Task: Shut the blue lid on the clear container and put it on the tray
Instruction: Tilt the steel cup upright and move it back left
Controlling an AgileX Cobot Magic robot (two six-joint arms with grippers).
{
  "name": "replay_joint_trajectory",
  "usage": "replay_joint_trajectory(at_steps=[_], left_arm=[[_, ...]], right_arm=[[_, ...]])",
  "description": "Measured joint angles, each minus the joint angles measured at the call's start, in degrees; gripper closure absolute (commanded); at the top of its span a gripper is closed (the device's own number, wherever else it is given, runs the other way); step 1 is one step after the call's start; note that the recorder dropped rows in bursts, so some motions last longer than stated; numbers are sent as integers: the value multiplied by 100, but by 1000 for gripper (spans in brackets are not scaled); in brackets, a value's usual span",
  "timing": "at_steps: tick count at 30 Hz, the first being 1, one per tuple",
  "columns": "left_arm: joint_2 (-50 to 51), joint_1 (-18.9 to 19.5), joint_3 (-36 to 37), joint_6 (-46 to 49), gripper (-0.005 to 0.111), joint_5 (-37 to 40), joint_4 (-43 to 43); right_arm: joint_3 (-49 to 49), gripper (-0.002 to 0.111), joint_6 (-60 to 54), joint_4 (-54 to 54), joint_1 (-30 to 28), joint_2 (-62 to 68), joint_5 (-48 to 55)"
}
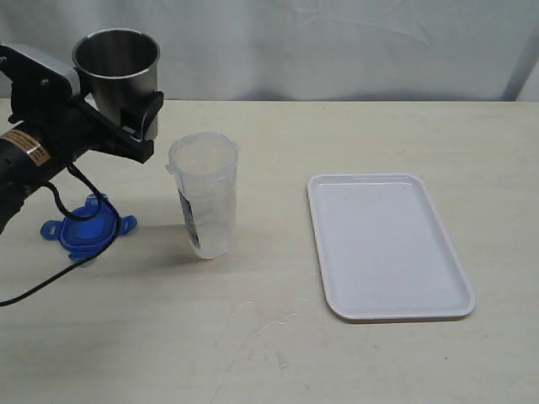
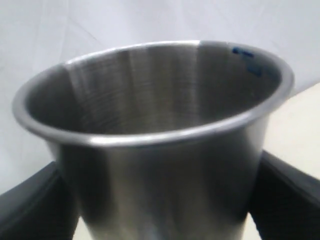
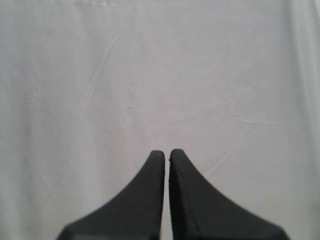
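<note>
The clear container point(image 1: 205, 195) stands upright and open on the table, left of the white tray point(image 1: 386, 246). The blue lid point(image 1: 88, 228) lies flat on the table to the container's left, partly behind my left arm's cable. My left gripper point(image 1: 135, 118) is raised above the table at the far left, shut on a grey metal cup point(image 1: 117, 71) that it holds upright; the cup point(image 2: 160, 150) fills the left wrist view. My right gripper point(image 3: 167, 153) is shut on nothing and faces a white cloth; it does not show in the exterior view.
The tray holds nothing. A white cloth backdrop point(image 1: 337, 42) runs along the table's far edge. Bare table lies in front of the container and tray.
</note>
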Motion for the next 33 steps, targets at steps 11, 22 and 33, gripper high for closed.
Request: replay_joint_trajectory(at_steps=[11, 22, 33], left_arm=[[949, 117, -1491, -664, 107, 557, 13], [2399, 518, -2822, -766, 107, 628, 2], [3229, 887, -3559, -1048, 107, 912, 12]], right_arm=[[0, 104, 0, 0, 0, 0, 11], [0, 104, 0, 0, 0, 0, 35], [0, 104, 0, 0, 0, 0, 35]])
